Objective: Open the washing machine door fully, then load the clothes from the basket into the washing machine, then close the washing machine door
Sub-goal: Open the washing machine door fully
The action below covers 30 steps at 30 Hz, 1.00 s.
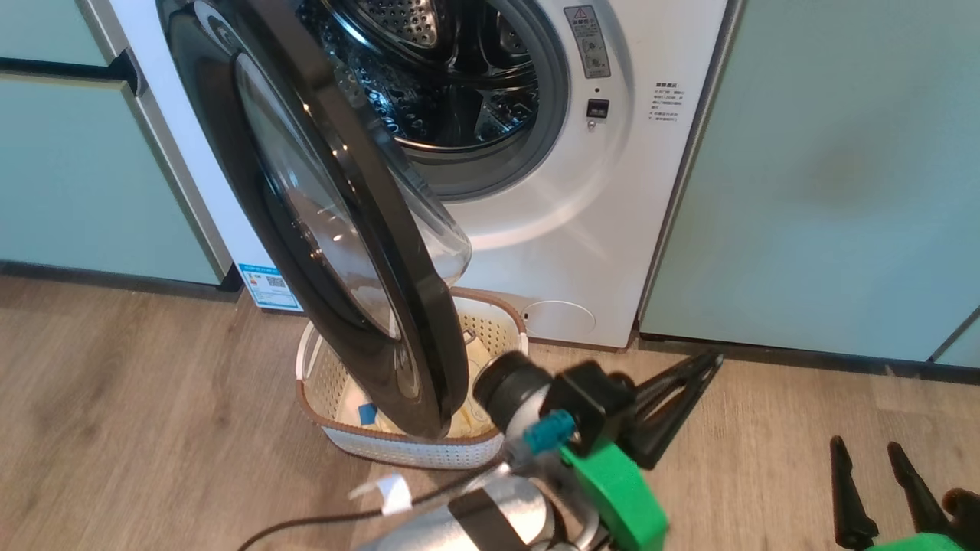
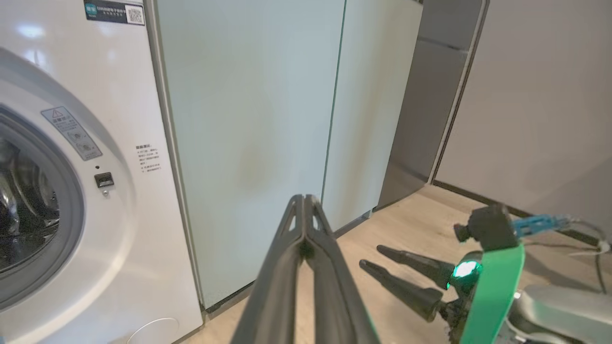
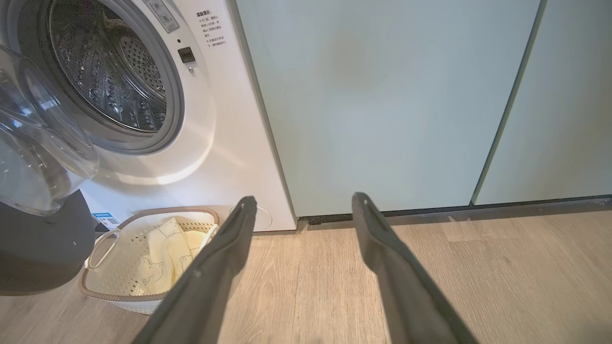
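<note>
Flooring (pale wood) meets teal cabinets flanking washing machine.

I see pale teal flat cabinet doors on the right, a matching teal cabinet front on the left, a dark kickboard beneath, a light wood-plank floor near, and a plain grey wall far right.

Home laundry nook: washing machine built between teal cabinets (wood-look floor)
</note>
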{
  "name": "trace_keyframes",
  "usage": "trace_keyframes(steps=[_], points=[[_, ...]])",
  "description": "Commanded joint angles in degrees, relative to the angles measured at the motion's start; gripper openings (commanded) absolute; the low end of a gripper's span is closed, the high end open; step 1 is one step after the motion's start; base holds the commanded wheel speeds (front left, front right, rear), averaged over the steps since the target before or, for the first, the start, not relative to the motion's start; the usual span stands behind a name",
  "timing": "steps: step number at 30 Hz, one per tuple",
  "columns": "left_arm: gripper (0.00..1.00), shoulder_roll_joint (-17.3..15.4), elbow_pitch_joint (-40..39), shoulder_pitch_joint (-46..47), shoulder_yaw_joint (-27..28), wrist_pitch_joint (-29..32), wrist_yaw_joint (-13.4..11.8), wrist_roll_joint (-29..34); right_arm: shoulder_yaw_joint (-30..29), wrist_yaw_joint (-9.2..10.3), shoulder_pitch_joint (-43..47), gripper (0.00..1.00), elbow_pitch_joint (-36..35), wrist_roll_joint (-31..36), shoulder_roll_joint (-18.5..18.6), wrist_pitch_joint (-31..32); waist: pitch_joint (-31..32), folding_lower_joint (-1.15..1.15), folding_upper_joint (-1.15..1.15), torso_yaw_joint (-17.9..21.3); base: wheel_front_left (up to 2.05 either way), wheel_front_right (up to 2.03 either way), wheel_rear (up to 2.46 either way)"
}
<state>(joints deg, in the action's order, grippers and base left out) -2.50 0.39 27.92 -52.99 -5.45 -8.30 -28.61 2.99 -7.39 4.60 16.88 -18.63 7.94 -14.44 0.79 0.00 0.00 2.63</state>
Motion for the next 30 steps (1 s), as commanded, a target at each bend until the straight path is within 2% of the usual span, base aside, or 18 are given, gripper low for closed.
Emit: trace_keyframes(steps=[1, 8, 15, 22, 30], points=[[0.00, -0.4, -0.1, 1.2, 1.1, -1.2, -0.5, 0.8, 1.0, -0.10, -1.6, 1.00, -1.7, 0.0, 0.8, -0.6, -0.1, 0.00, 0.00, 0.0, 0.00, 0.00, 0.00], [0.00, -0.4, 9.0, 0.5, -2.3, -5.2, -1.1, 2.0, 1.2, -0.10, -1.8, 1.00, -1.5, -0.1, 0.9, -0.6, -0.4, 0.00, 0.00, 0.1, 0.00, 0.00, 0.00], [0.00, -0.4, 17.7, -0.8, -4.5, -8.6, -2.5, -0.2, 1.6, -0.10, -2.0, 1.00, -1.4, -0.1, 0.9, -0.6, -0.5, 0.00, 0.00, 0.4, 0.00, 0.00, 0.00], [0.00, -0.4, 21.9, -1.6, -3.0, -9.5, -4.4, -2.3, 1.4, -0.10, -2.0, 1.00, -1.4, -0.1, 1.0, -0.6, -0.7, 0.00, 0.00, 0.2, 0.00, 0.00, 0.00], [0.00, -0.4, 20.1, -3.2, 3.7, -9.5, -5.3, -1.1, 1.5, -0.10, -2.1, 1.00, -1.5, -0.1, 1.2, -0.6, -1.0, 0.00, 0.00, -0.4, 0.00, 0.00, 0.00]])
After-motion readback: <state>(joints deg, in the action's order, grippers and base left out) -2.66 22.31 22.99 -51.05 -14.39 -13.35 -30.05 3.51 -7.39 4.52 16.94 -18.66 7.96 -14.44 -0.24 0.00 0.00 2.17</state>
